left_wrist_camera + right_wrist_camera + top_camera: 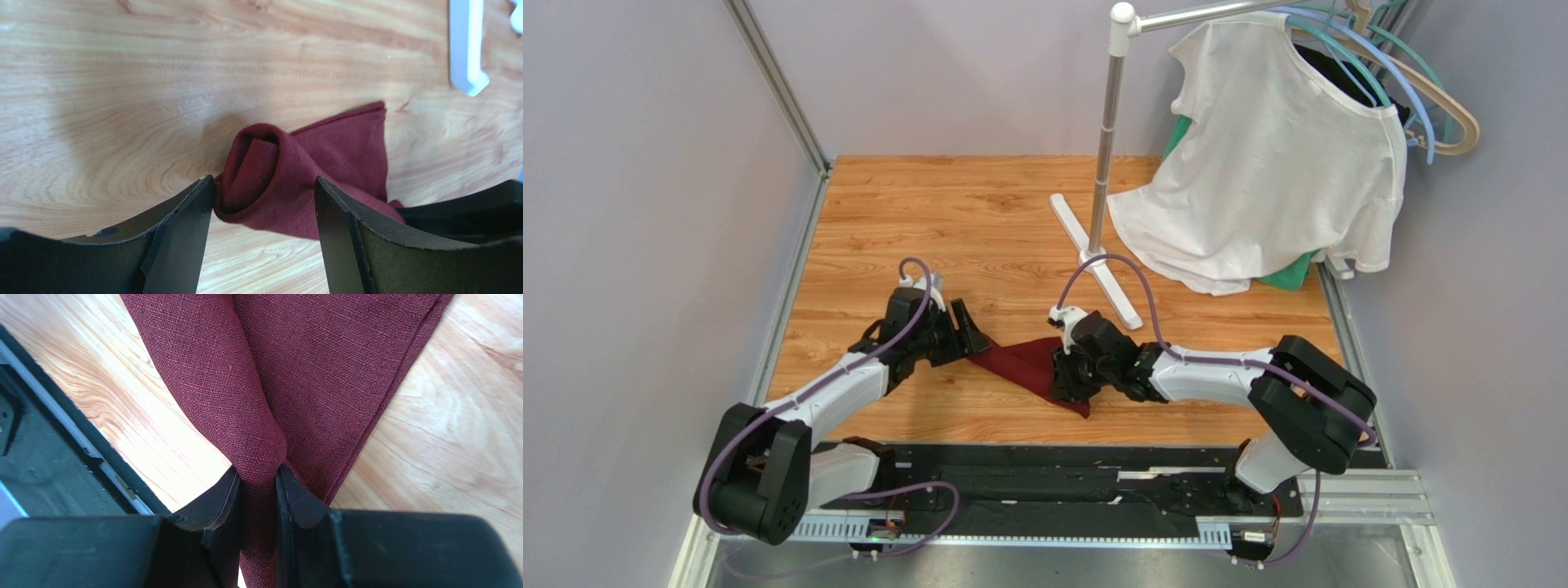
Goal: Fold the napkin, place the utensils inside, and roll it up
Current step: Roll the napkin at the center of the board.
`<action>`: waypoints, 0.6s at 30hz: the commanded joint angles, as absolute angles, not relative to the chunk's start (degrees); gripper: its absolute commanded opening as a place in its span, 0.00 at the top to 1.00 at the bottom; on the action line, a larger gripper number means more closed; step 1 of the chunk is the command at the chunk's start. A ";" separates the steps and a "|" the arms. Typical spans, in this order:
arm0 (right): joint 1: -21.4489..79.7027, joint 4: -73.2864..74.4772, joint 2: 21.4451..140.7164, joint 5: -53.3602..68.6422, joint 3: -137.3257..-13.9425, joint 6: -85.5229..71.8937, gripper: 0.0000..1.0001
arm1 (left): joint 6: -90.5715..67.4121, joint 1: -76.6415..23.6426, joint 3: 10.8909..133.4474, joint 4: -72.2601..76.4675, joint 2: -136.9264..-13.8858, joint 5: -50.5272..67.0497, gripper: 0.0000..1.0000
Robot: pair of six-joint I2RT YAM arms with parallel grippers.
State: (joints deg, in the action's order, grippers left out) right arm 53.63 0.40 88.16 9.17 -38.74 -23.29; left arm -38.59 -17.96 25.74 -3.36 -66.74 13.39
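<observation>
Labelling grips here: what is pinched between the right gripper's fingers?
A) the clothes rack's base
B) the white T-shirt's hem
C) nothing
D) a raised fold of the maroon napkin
D: in the right wrist view, the right gripper is closed narrowly on a raised ridge of the napkin, which spreads out flat on the table beyond it.

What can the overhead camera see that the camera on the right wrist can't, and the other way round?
Only the overhead view shows the left gripper at the far end of the napkin, and the white T-shirt hanging on a rack at the back. Only the right wrist view shows, close up, the right gripper pinching a raised fold of the cloth between its fingers, and the cloth's weave. Both show the maroon napkin lying on the wooden table.
</observation>
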 commanded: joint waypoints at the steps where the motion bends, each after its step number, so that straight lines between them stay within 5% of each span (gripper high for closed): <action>1: 54.67 4.31 92.02 11.25 -35.07 -24.78 0.84 | -41.48 -17.05 24.97 1.67 -63.90 11.52 0.30; 9: 54.67 5.01 92.29 10.28 -35.51 -24.61 0.85 | -43.15 -16.70 24.87 1.85 -66.87 11.95 0.37; 13: 54.67 5.27 92.72 10.11 -35.59 -24.61 0.84 | -42.89 -16.61 25.58 0.26 -68.82 11.17 0.58; 18: 54.67 5.62 93.08 9.93 -35.42 -24.79 0.84 | -42.19 -16.70 25.31 0.53 -68.73 12.57 0.74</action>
State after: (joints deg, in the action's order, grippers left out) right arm 53.71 -2.46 89.17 10.83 -38.24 -24.86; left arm -42.94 -16.97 24.99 0.21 -68.79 11.68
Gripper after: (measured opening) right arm 0.232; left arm 0.308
